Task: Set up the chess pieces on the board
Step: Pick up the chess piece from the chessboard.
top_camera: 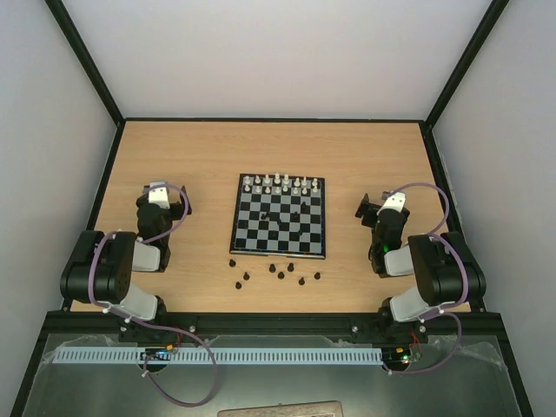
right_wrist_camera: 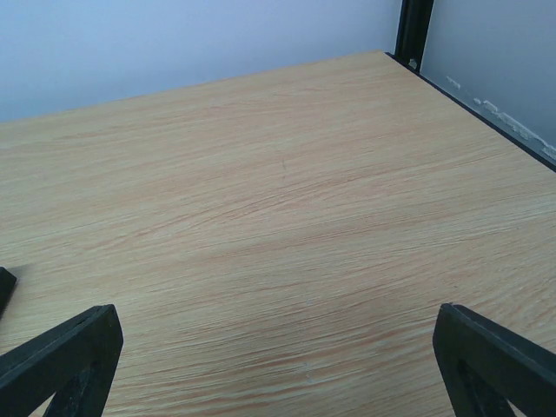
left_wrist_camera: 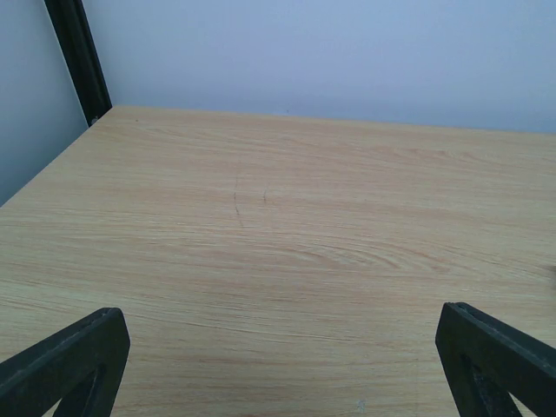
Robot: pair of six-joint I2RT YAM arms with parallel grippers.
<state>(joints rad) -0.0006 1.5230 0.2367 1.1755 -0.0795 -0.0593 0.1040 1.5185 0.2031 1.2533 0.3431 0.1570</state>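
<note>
The board (top_camera: 280, 215) lies flat in the middle of the table in the top view. Several tiny black chess pieces (top_camera: 273, 267) stand scattered on the wood just in front of its near edge, and a few more dark pieces (top_camera: 280, 224) sit on its middle squares. My left gripper (top_camera: 161, 195) rests left of the board and my right gripper (top_camera: 375, 207) right of it, both well away from the pieces. In the wrist views each gripper (left_wrist_camera: 282, 352) (right_wrist_camera: 278, 347) is open, with only bare wood between its black fingers (left_wrist_camera: 78, 356) (right_wrist_camera: 69, 352). Neither wrist view shows any pieces.
Small white pieces (top_camera: 278, 182) line the board's far row. A black frame (top_camera: 269, 120) and pale walls enclose the wooden table (top_camera: 174, 156). A corner post (left_wrist_camera: 78, 56) shows in the left wrist view, another post (right_wrist_camera: 413, 26) in the right wrist view.
</note>
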